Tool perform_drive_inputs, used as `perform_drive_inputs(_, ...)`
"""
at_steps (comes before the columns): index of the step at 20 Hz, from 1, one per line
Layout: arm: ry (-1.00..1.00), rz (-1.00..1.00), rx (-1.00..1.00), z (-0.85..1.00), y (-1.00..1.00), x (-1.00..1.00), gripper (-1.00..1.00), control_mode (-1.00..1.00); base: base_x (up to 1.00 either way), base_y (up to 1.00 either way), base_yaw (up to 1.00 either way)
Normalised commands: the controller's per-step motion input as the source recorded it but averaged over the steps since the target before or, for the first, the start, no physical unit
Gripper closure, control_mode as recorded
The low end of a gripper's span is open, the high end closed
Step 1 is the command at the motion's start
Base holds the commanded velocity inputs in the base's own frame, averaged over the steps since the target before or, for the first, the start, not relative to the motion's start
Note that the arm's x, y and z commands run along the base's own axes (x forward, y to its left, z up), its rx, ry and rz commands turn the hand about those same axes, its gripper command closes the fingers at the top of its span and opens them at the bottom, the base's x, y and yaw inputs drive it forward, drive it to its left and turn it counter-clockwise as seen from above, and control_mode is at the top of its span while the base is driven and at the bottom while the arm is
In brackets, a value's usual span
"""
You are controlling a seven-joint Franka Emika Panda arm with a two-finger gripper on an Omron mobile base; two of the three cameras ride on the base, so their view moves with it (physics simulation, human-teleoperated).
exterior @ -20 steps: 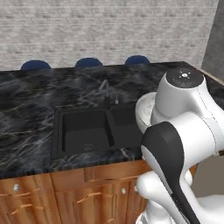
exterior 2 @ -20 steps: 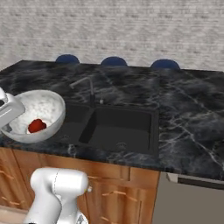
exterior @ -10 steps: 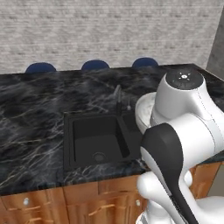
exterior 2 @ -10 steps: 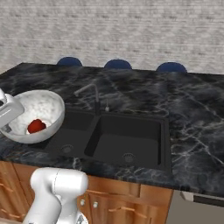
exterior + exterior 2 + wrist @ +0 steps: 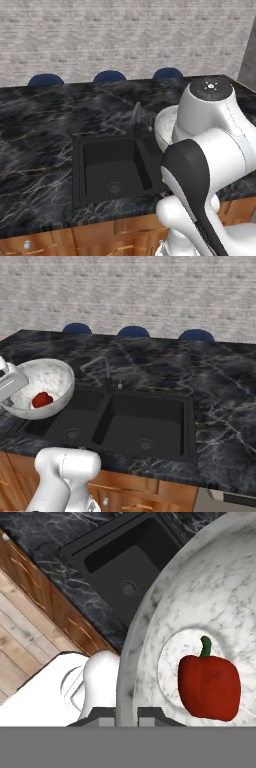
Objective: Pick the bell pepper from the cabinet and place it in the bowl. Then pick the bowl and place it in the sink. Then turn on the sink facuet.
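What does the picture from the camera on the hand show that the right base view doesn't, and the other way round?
The hand view alone shows the wooden floor beside the counter front. The right base view alone shows the sink facuet, the brick wall and three blue chair backs. Both show the bell pepper lying in the bowl, held at its rim by the shut tool, and the sink.

The bell pepper [image 5: 209, 685] was deep red with a green stem, lying in the white, grey-veined bowl [image 5: 200, 592]. The sink [image 5: 135, 423] was black (its faucet [image 5: 100, 372] dark grey), the counter [image 5: 210, 376] black marble veined white.
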Motion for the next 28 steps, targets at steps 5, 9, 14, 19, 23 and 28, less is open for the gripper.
perform_drive_inputs(5,0.02,0.00,0.00,0.00,0.00,0.00,1.00,-1.00,0.04,0.00,0.00)
perform_drive_inputs(9,0.07,-0.01,0.06,-0.31,0.24,0.00,1.00,-1.00,0.00,0.00,0.00)
perform_drive_inputs(14,0.13,-0.12,0.07,-0.80,0.98,0.09,1.00,-1.00,0.00,0.00,0.00)
perform_drive_inputs(19,0.16,-0.06,0.00,-0.64,0.65,0.35,1.00,-1.00,0.00,0.00,0.00)
perform_drive_inputs(23,0.07,-0.04,0.00,-0.50,0.41,0.57,1.00,-1.00,0.00,0.00,0.00)
perform_drive_inputs(28,0.04,-0.05,0.00,-0.36,0.19,0.80,1.00,-1.00,0.00,0.00,0.00)
